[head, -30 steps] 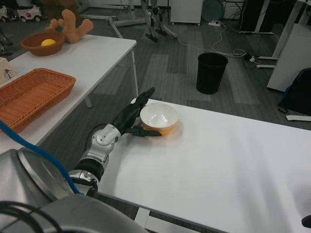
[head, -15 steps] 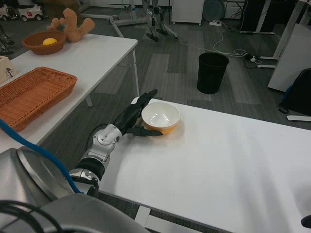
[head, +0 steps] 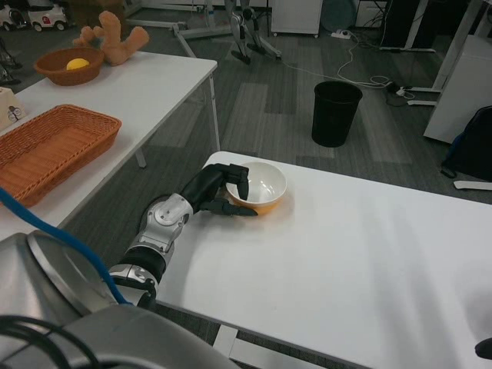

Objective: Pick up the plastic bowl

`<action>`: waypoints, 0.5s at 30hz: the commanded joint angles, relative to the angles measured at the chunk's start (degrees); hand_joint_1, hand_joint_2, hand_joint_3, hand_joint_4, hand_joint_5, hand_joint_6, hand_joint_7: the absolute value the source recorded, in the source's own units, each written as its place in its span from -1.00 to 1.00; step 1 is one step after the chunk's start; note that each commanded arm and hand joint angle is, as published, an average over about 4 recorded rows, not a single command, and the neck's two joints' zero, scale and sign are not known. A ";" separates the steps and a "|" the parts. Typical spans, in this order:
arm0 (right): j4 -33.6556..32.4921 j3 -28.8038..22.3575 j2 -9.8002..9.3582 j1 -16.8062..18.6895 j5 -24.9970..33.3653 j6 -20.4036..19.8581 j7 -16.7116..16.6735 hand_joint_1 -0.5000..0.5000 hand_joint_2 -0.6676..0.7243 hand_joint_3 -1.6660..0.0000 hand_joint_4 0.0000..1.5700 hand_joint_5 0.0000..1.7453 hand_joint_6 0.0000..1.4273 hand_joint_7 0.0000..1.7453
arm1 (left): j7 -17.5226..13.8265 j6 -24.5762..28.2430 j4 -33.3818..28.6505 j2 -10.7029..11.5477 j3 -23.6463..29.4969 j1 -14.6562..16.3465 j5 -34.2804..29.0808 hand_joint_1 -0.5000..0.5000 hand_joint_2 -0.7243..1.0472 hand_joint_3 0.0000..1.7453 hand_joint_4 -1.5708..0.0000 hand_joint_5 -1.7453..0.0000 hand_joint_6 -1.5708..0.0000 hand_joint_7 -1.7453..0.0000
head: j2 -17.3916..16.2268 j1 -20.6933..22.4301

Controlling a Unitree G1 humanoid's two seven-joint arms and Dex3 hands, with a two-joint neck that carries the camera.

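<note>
Black left hand [head: 217,192] closed on the near-left rim of the plastic bowl [head: 257,187]: upper fingers [head: 240,176] hooked over the lip into the white interior, lower digit laid along the orange outer wall just above the tabletop. Grip judged a rim pinch, not a full wrap. Bowl upright, resting on the white table [head: 346,261] near its far-left corner, close to the edge; not yet lifted, as far as can be told. Likely light, stiff and thin-walled; smooth glossy surface, so liable to slip or pivot under a one-sided hold. Best taken where already held, at the rim with opposing pressure inside and outside the wall, and raised level to avoid tipping out of the pinch. Not fragile in appearance; a drop would probably send it rolling off the nearby edge. Right hand [head: 484,350] barely visible as a dark tip at the lower right corner; state cannot be determined. Tabletop flat, matt white, offering little friction. Beyond: second white table to the left carrying a woven orange basket [head: 54,146], a brown bowl [head: 68,68] containing a yellow object, and a plush toy [head: 115,40]. Grey carpeted floor, black waste bin [head: 336,114], cables and furniture legs further back.
</note>
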 commanded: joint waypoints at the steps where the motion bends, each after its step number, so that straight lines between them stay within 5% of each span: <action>1: 0.01 0.23 -0.12 0.71 0.67 -0.95 -0.11 -0.92 0.61 1.00 -1.00 -1.00 -1.00 -1.00 | -0.93 1.58 -1.36 0.86 0.01 0.26 -1.22 -1.00 1.00 -0.40 -0.24 -1.00 -0.72 -0.92 | 0.23 -0.67; 8: 0.25 0.37 -0.10 0.71 0.97 -1.10 -0.11 -0.88 0.61 1.00 -1.00 -1.00 -1.00 -1.00 | -0.85 3.05 -7.16 0.89 -2.58 0.33 -5.02 -1.00 1.00 -0.30 -0.24 -1.00 -0.70 -0.92 | 1.89 -6.97; 15: 0.73 0.63 0.05 0.71 1.15 -1.23 -0.11 -0.85 0.64 1.00 -1.00 -1.00 -1.00 -1.00 | -0.85 6.94 -14.92 1.81 -9.26 -1.58 -8.97 -1.00 0.98 -0.30 -0.24 -1.00 -0.70 -0.92 | 6.22 -21.83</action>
